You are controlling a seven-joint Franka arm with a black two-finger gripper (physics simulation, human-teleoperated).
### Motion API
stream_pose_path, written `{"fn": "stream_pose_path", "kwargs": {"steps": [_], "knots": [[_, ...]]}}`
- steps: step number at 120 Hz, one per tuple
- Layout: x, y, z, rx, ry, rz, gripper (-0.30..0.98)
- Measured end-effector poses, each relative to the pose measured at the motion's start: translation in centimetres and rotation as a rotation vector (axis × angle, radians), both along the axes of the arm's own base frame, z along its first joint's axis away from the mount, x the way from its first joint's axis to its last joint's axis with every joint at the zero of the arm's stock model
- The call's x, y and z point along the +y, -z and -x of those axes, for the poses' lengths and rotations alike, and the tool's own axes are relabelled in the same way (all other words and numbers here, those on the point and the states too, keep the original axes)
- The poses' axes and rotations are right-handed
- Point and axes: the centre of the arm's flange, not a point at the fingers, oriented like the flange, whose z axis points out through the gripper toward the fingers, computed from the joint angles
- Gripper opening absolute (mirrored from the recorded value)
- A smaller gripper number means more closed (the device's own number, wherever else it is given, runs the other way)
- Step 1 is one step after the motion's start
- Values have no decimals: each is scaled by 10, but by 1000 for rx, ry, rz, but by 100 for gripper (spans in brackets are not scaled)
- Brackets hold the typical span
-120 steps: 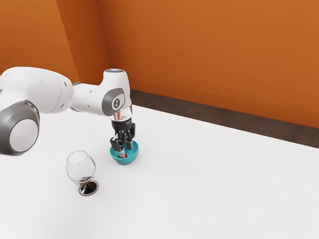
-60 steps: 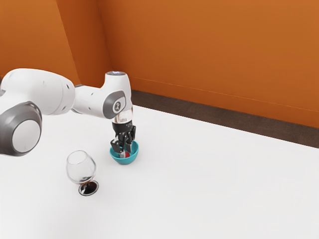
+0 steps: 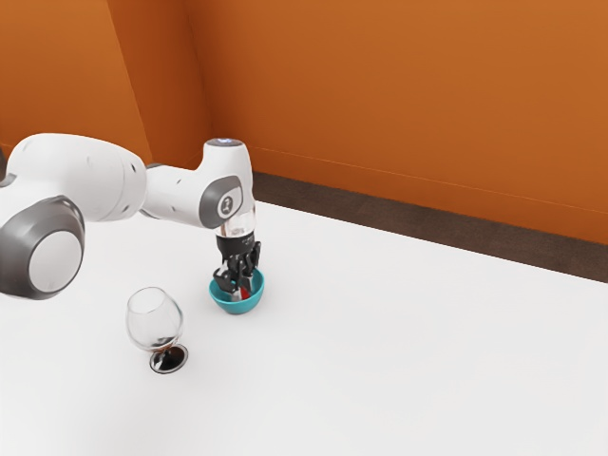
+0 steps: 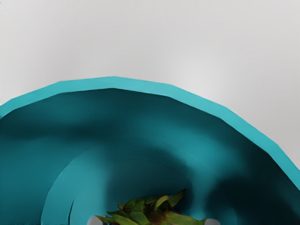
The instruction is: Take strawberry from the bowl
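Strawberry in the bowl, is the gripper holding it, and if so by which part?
Yes: the gripper holds the strawberry, its fingers on two opposite sides beside the leafy top. How far down they grip is hidden.

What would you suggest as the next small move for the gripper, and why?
I'd probably squeeze gently in place before any lift. The gripper reaches down into the teal bowl, right at the strawberry, whose green leaves lie just under the hand, but I can't tell whether it is already gripped.
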Motion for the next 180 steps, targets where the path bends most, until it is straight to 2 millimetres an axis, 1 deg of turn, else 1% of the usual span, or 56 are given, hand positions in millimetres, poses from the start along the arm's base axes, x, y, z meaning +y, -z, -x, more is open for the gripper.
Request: {"fn": "stream_pose_path", "kwargs": {"steps": [26,44,56,62,68,74,82,96,102,109,129,140,160,164,172,180], "knots": [[-1,-6,-2,-11,2,-1,14],[0,-17,-3,-25,6,2,12],[-2,-34,-3,-45,12,4,11],[-5,-49,-2,-61,16,6,11],[-6,-64,3,-73,19,10,11],[-14,-76,9,-81,30,13,10],[-37,-88,14,-87,65,17,10],[-73,-94,15,-89,124,20,10],[-88,-91,13,-87,148,19,10],[-103,-77,12,-68,171,17,10],[-135,-41,19,-19,219,16,10],[-143,-31,21,-9,230,16,10],[-147,-15,21,1,236,15,10],[-148,-13,20,-1,237,15,14],[-151,-13,19,-12,243,15,28],[-151,-14,19,-20,244,15,38]]}}
